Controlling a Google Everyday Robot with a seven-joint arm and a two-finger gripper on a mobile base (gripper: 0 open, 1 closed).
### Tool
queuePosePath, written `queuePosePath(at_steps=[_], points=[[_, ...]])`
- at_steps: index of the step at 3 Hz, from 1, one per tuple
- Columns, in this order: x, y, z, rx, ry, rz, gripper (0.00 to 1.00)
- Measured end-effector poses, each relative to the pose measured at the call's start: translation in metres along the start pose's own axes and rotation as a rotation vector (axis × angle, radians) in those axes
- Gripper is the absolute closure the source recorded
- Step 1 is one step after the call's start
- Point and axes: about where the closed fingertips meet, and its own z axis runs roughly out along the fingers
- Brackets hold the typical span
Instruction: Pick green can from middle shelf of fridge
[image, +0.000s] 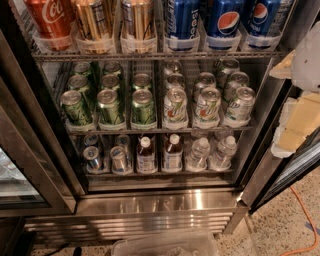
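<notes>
Surface (150, 131): wire rack, mid fridge (155, 200).
Floor (280, 225): speckled; orange cable (306, 212).
Front row: 3 green cans (110, 106), 3 white cans (207, 106).
End effector (300, 120): right edge; grip state cannot tell.

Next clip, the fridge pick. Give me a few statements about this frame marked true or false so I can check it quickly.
1. Green cans fill the left half of the middle shelf. True.
2. The white cans stand left of the green ones. False: the white cans stand to their right.
3. The gripper is inside the fridge, over the green cans. False: it is at the view's right edge, outside the fridge, touching no can.
4. The rack above holds red, gold and blue cans. True.
5. Small bottles stand on the rack below. True.
</notes>
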Motion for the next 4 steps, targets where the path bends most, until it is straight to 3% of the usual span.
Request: queuePosePath(at_steps=[1, 2, 4], points=[[0.0, 0.0, 0.0, 0.0, 0.0, 0.0, 0.0], [-0.008, 0.015, 0.022, -0.015, -0.051, 0.018, 0.0], [-0.06, 0.082, 0.088, -0.073, -0.225, -0.02, 0.0]])
